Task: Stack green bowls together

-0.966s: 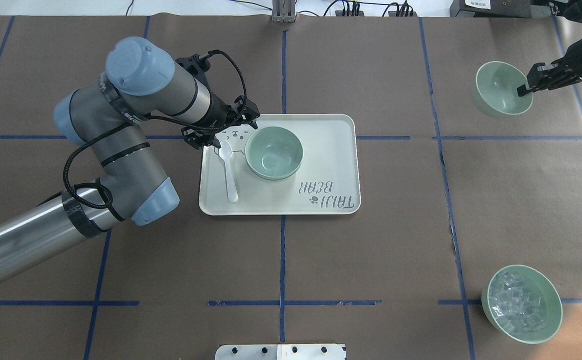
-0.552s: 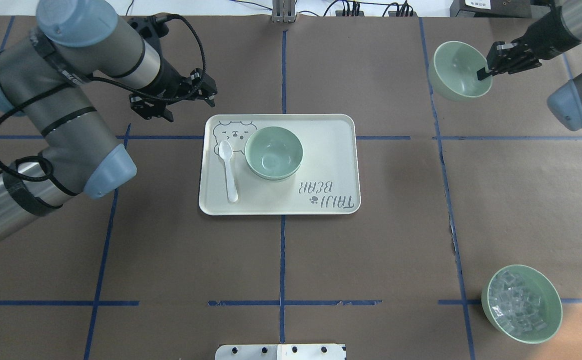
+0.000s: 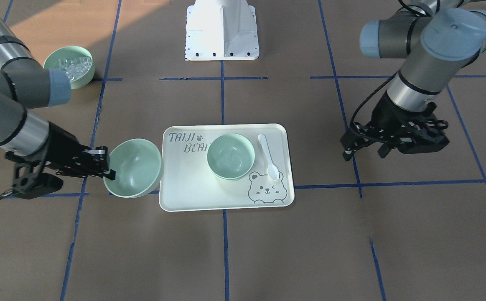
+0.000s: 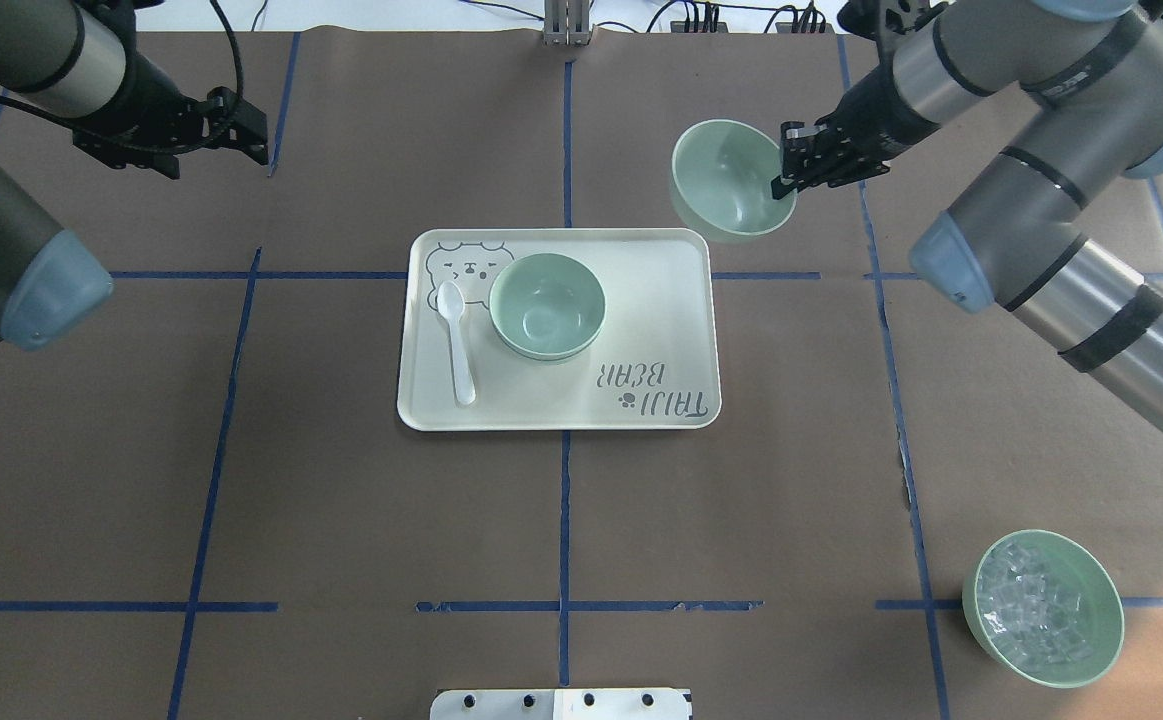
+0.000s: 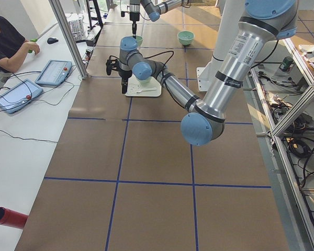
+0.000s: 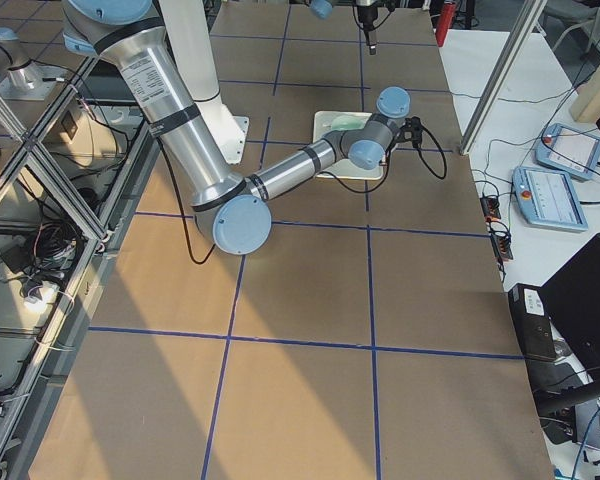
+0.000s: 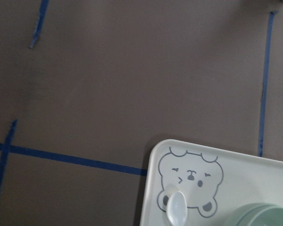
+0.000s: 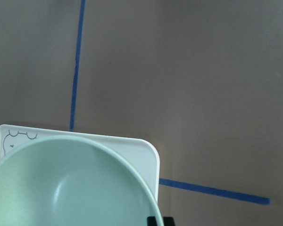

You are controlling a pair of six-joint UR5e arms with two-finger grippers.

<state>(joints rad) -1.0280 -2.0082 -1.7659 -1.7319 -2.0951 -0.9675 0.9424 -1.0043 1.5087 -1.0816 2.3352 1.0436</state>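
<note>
Overhead exterior, green bowl (image 4: 726, 180) near tray (image 4: 663, 300) corner

brown paper table (image 4: 341, 520) crossed by blue tape lines (image 4: 563, 520).

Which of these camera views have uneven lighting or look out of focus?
Front-facing view: a warm sun patch lies on the table by the bowl of ice cubes. Right side view: slanting bright bands cross the table's near left. Right wrist view: the green bowl is so close its rim looks slightly soft. Overhead view: a warm sun patch lies at the lower right edge.
</note>
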